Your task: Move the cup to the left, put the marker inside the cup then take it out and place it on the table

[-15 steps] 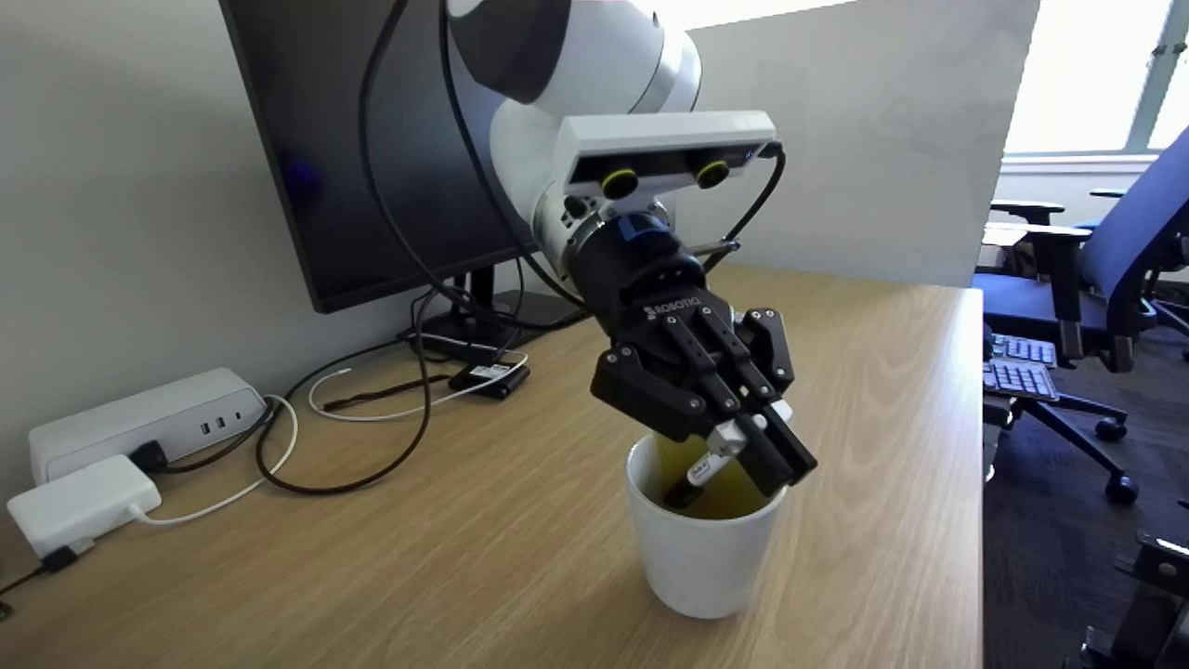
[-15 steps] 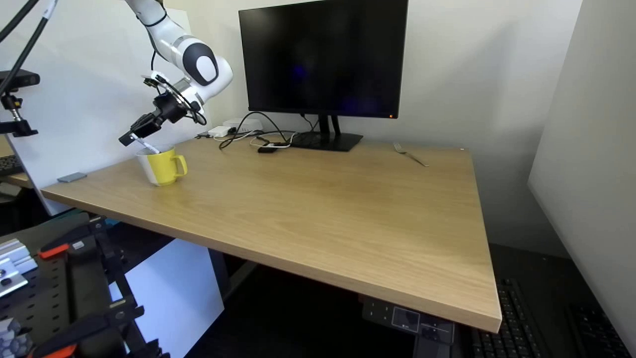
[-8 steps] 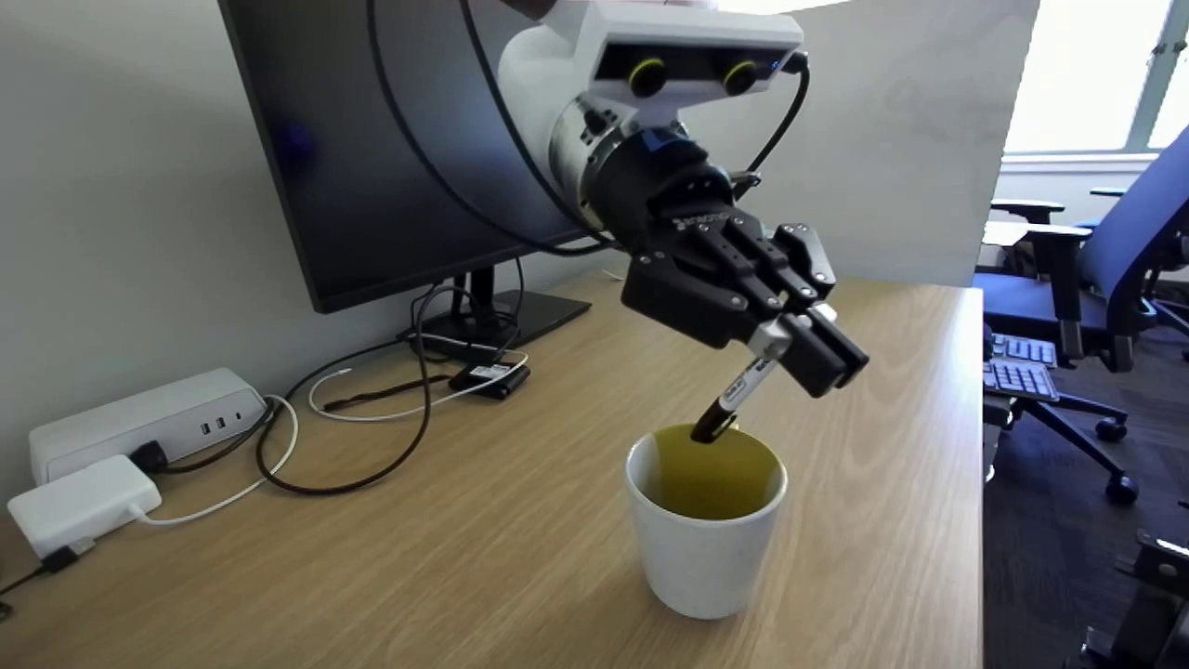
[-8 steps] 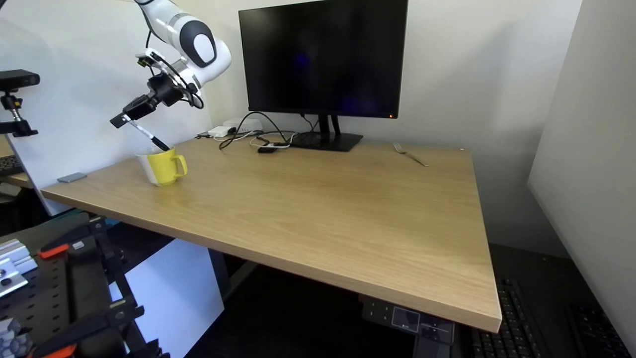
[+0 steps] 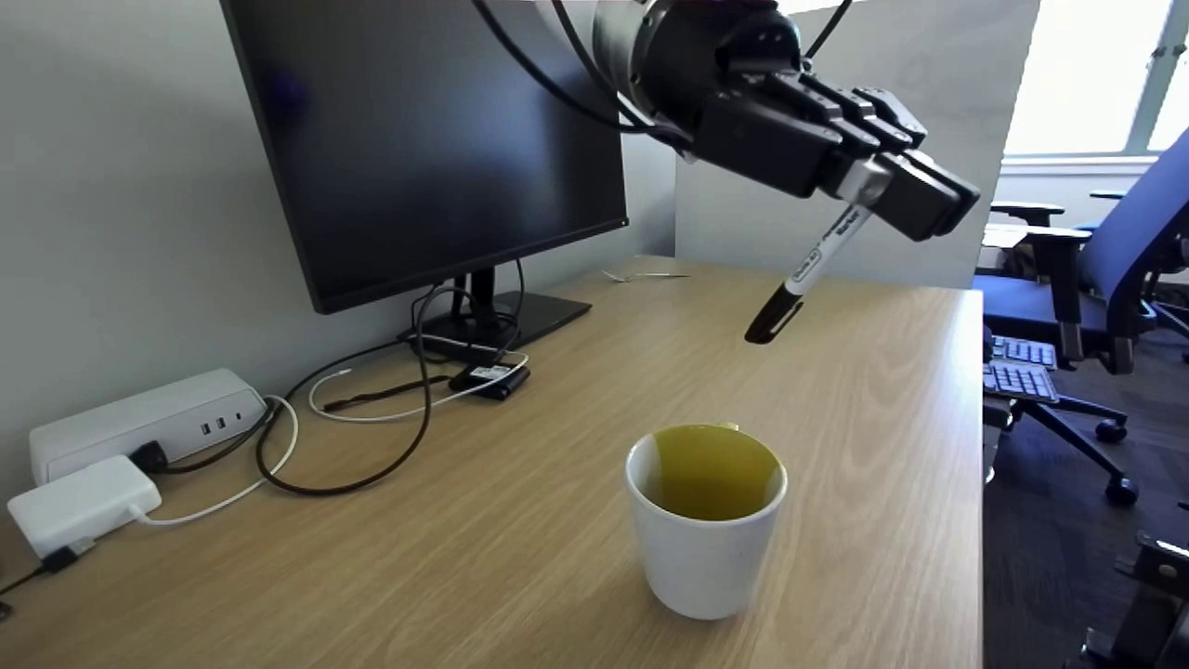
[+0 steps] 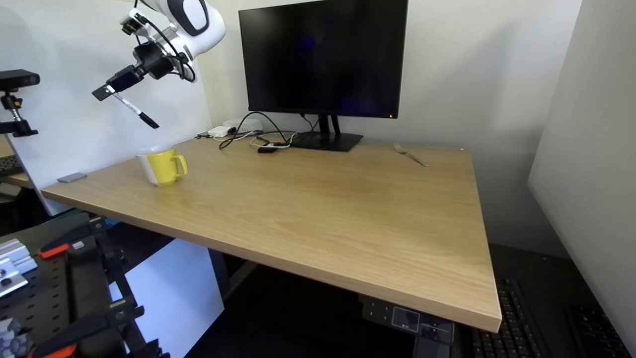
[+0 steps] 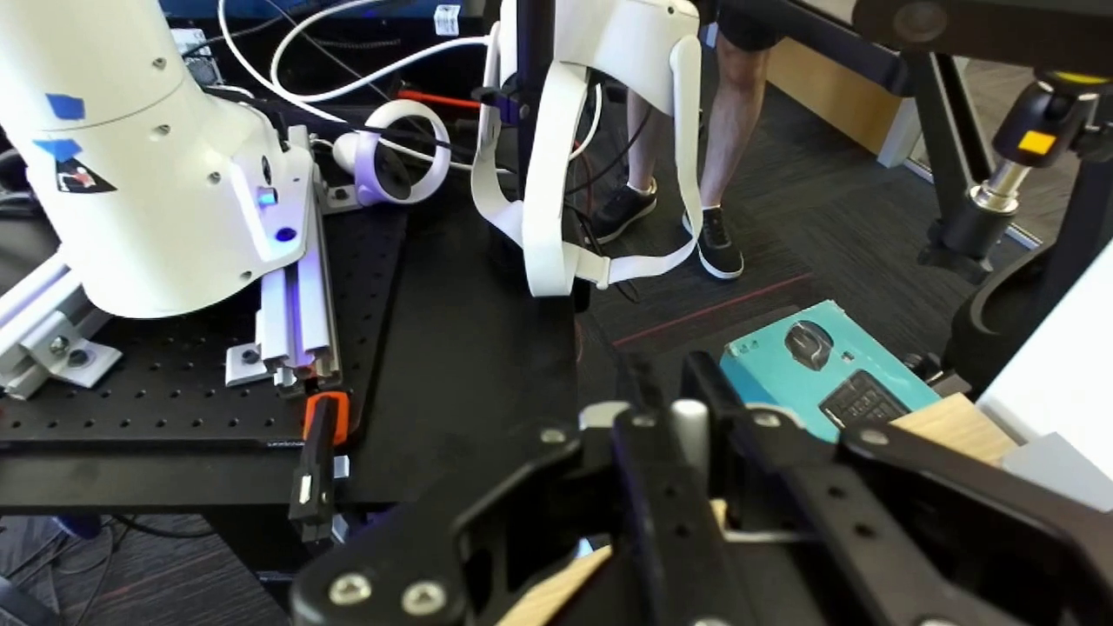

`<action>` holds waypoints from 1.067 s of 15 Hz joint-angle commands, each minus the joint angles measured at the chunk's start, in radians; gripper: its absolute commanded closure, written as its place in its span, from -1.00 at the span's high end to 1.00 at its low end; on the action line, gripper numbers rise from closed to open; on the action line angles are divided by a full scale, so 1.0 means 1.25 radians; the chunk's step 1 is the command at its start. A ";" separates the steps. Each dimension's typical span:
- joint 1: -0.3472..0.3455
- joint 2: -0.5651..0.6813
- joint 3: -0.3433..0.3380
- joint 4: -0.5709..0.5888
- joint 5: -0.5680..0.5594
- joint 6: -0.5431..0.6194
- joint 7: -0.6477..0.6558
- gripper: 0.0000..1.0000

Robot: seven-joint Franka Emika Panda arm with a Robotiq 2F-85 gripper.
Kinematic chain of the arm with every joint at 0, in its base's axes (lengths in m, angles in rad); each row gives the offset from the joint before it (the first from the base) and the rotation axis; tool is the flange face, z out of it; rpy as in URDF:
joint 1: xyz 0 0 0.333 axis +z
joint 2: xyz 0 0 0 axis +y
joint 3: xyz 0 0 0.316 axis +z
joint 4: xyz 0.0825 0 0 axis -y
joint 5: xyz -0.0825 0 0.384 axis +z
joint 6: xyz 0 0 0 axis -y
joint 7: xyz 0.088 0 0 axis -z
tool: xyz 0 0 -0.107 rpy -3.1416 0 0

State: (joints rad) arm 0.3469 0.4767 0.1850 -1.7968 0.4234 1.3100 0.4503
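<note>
The end effector (image 5: 943,203) is gripping the marker (image 5: 831,243), its fingers (image 5: 912,200) standing almost together with the slim shaft pinched between them. In the wrist view, the marker's pale end (image 7: 691,424) is showing between those fingers.

The marker is slanting, its long axis running across the direction of the fingers rather than along it. Its black cap (image 5: 776,316) is forming the lower end and pointing down and to the left in an exterior view; in an exterior view, the black cap (image 6: 149,120) is pointing down and to the right. Most of the marker's visible length is hanging below the end effector, while the fingers are covering part of its upper length.

The cup (image 5: 701,557) is standing upright on the worktop (image 5: 446,557), lower than the marker. In both exterior views, the black cap is hanging higher than the cup, well apart from it. In an exterior view, the cup's yellow handle (image 6: 181,165) is pointing right. Toward the far edge of the worktop, a fork (image 6: 410,155) is lying at the right, and a monitor (image 6: 323,59) is standing to the left of it.
</note>
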 commanded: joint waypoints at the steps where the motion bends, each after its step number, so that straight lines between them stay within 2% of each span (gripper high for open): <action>1: -0.006 -0.064 -0.008 -0.047 -0.006 0.013 -0.008 -0.94; 4: -0.008 -0.093 -0.017 -0.060 -0.030 0.030 -0.004 -0.94; 7: -0.006 -0.115 -0.031 -0.073 -0.095 0.071 0.012 -0.94; 16: -0.020 -0.123 -0.046 -0.133 -0.247 0.321 0.006 -0.94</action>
State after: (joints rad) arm 0.3305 0.3570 0.1254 -1.9082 0.1562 1.6129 0.4555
